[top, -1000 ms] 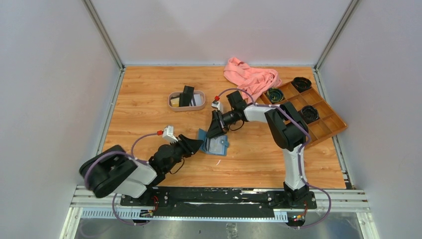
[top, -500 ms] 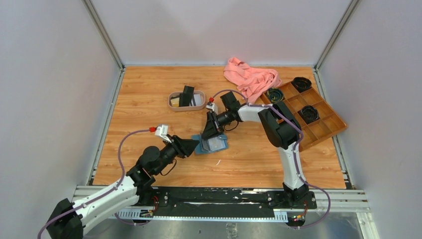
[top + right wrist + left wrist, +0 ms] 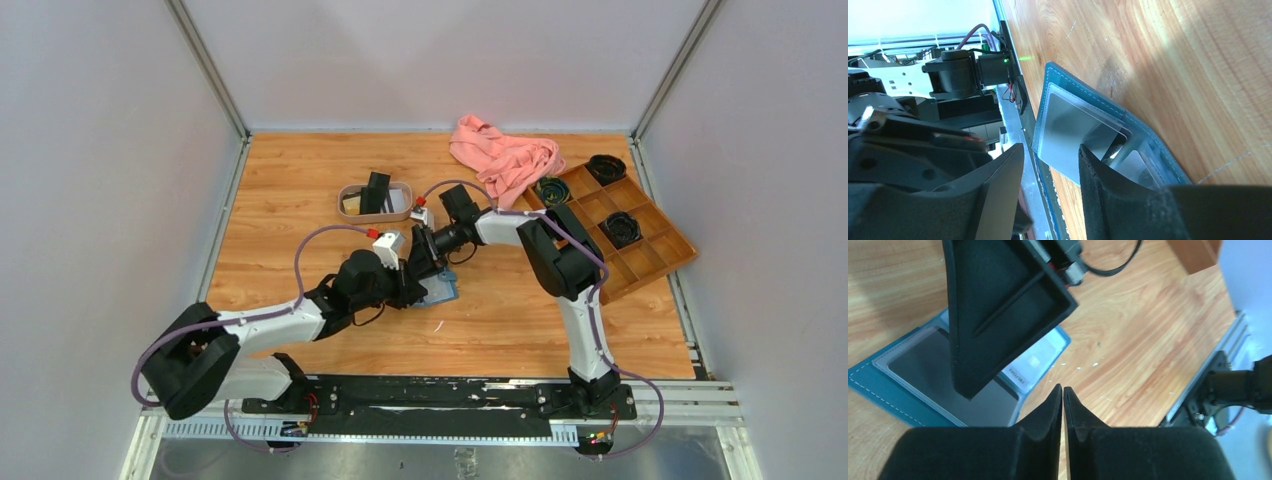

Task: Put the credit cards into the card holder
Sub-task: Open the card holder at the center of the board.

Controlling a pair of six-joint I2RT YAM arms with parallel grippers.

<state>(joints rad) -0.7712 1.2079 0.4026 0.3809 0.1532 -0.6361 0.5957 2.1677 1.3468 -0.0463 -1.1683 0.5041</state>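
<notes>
- Left gripper (image 3: pixel 1063 388) is seen shut, empty, brought to mid-frame beside the card holder (image 3: pixel 443 291) since earlier.
- Right gripper (image 3: pixel 1050 150) is held parted over the holder's grey card (image 3: pixel 1068 125).

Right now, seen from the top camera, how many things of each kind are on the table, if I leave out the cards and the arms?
Pink cloth: 1
Oval tray: 1
Wooden box: 1
Blue card holder: 1
Dark round things in the box: 3
Total: 7
</notes>
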